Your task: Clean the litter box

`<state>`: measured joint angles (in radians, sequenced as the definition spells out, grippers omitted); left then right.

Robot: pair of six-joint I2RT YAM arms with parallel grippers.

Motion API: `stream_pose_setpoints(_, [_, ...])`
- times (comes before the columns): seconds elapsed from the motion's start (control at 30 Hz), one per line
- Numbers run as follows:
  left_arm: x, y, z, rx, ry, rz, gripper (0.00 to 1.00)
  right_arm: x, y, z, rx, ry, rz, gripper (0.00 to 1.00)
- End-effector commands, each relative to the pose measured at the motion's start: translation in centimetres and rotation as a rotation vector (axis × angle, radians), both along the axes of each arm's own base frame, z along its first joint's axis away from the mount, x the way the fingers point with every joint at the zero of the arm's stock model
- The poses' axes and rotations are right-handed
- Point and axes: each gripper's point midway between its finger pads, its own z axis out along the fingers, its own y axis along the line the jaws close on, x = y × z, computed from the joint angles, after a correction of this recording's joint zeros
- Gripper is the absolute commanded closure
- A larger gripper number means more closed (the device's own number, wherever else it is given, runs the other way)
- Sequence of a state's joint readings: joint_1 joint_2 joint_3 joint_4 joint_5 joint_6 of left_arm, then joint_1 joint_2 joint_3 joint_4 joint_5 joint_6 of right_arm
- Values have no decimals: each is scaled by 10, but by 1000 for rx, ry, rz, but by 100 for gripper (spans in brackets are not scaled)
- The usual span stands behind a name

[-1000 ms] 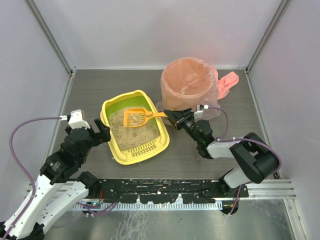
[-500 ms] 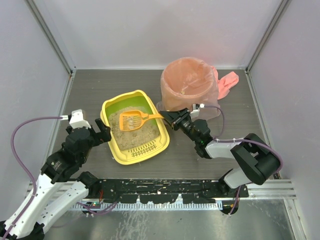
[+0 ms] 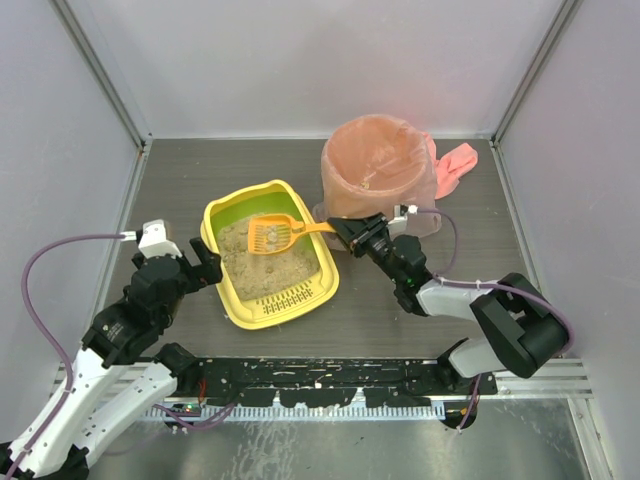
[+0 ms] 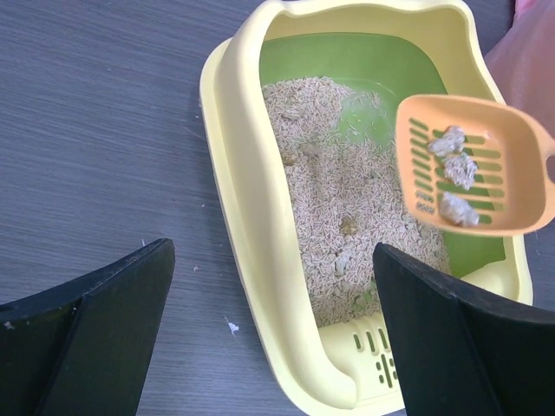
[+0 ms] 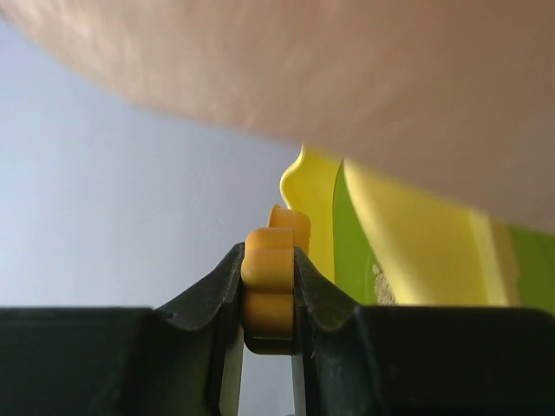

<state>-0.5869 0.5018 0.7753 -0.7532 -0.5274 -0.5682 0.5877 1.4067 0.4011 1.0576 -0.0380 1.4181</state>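
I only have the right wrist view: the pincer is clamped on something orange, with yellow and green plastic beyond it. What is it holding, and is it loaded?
Observer: The right pincer grips the handle of an orange scoop. The left wrist view shows three grey clumps in its slotted head.
Reviewer: Where is the head now?
Observer: It is above the beige litter inside the litter box, not over the pink-lined bin.
Reviewer: And the other arm?
Observer: The left pincer is wide open and holds nothing. It hangs by the box's near left side.
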Motion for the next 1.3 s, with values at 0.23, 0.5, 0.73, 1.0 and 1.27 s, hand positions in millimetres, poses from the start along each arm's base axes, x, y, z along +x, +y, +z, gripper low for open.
stream_pose_setpoints(0.23, [8,-5,8,-48,-42,14,1,-11,12,63,17,-141,70,99])
stream_pose_setpoints(0.5, [5,-2,9,-48,-38,23,1,4,-23,106,77,-181,17,99])
stream_pose_setpoints(0.73, [4,0,9,-45,-36,25,1,22,-70,172,79,-273,-62,99])
stream_pose_setpoints(1.0, [2,0,3,-42,-28,20,1,50,-157,198,-105,-327,-288,99])
stream_pose_setpoints(1.27, [1,-1,0,-37,-21,16,2,67,-201,205,-398,-403,-434,99])
